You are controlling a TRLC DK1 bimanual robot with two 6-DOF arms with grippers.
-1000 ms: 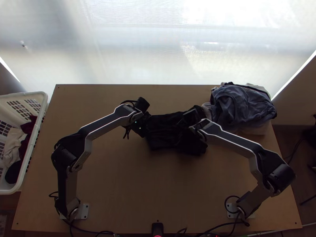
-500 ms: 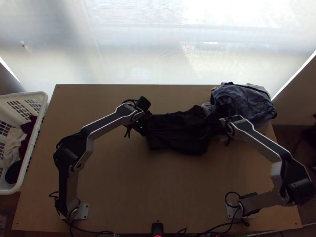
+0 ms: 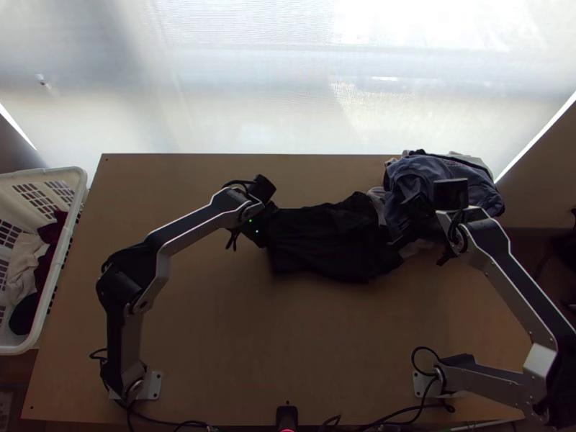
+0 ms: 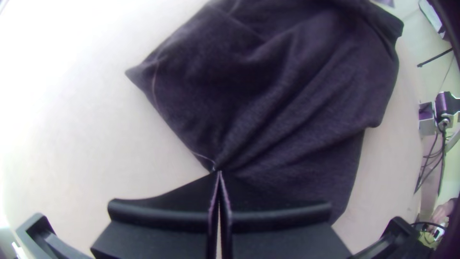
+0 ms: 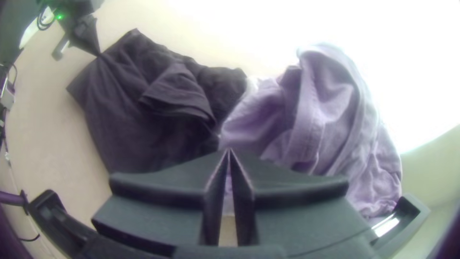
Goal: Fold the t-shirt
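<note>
Dark t-shirt (image 3: pixel 324 241) lies on the bench (image 3: pixel 273 338), rumpled, a loose flap doubled over its top. Its long axis runs across the bench, roughly side to side, between the two arms. Left tool (image 4: pixel 219 171) sits at the end away from the blue-grey pile of clothes (image 3: pixel 417 176), pinching the shirt at its edge; creases fan out from the grip. Right tool (image 5: pixel 229 149) is at the opposite end, beside where shirt meets pile, and is the nearer arm for that end. Its fingertips are together; cannot tell whether any cloth is between them. Judgement: straightening before folding. The next pull likely wants to follow that long axis, with the right tool on shirt cloth only, clear of the pile.
</note>
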